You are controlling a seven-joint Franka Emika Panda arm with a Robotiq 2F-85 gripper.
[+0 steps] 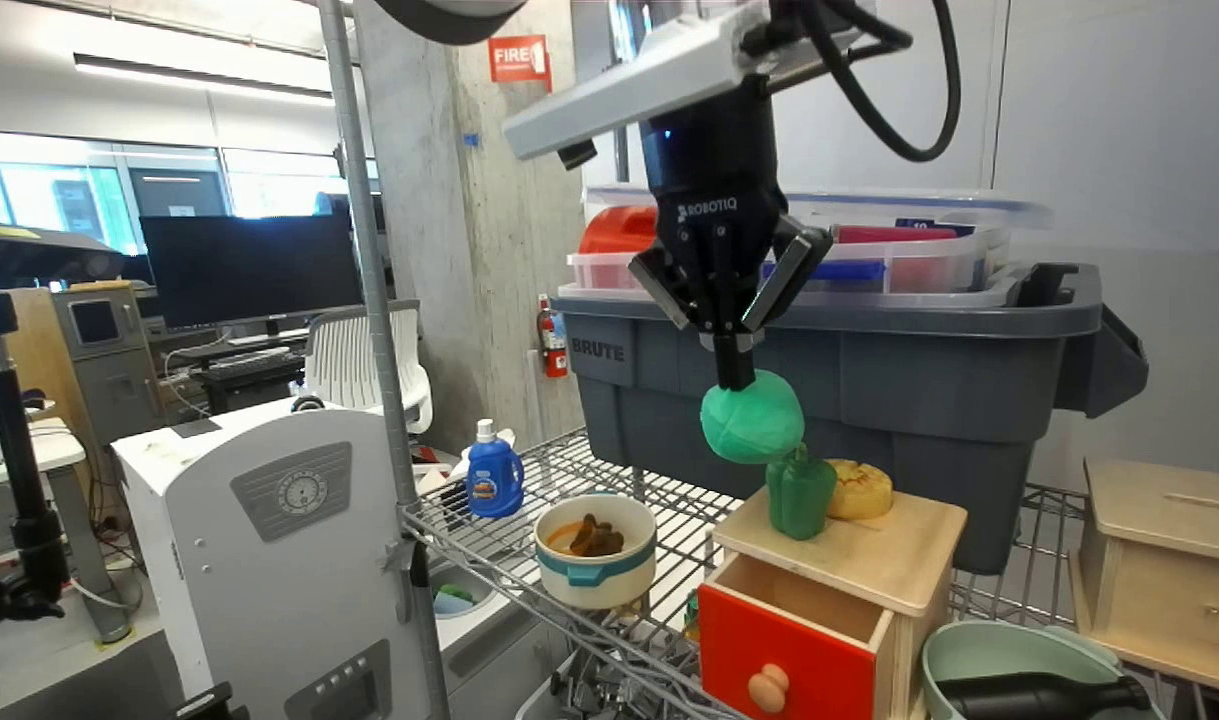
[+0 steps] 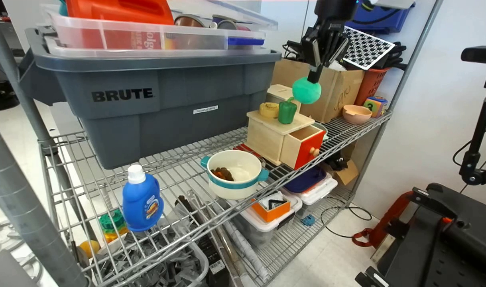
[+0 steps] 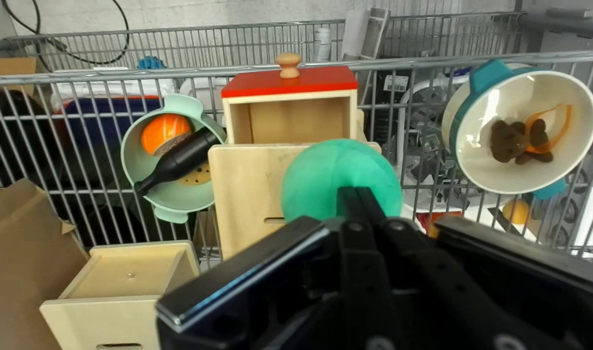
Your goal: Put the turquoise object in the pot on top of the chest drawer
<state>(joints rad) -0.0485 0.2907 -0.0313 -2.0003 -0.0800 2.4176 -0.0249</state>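
Observation:
The turquoise object (image 1: 754,428) is a smooth rounded lump. My gripper (image 1: 735,378) is shut on it and holds it in the air above the chest drawer (image 1: 784,645). The turquoise object also shows in an exterior view (image 2: 306,91) and in the wrist view (image 3: 313,180). The chest drawer is a light-wood box with its red-fronted drawer pulled partly open, also seen in the wrist view (image 3: 242,182). The pot (image 1: 609,578) is cream-white with a teal band and handles. It stands on the wire shelf beside the chest drawer, and in the wrist view the pot (image 3: 500,102) holds a brown bear and an orange piece.
A green pepper (image 1: 799,497) and a yellow piece (image 1: 862,492) sit on the chest drawer's top. A grey tote (image 2: 179,103) stands behind. A grey-green tub (image 3: 131,150) and another wooden box (image 1: 1169,580) are to one side. A blue bottle (image 2: 141,203) stands beyond the pot.

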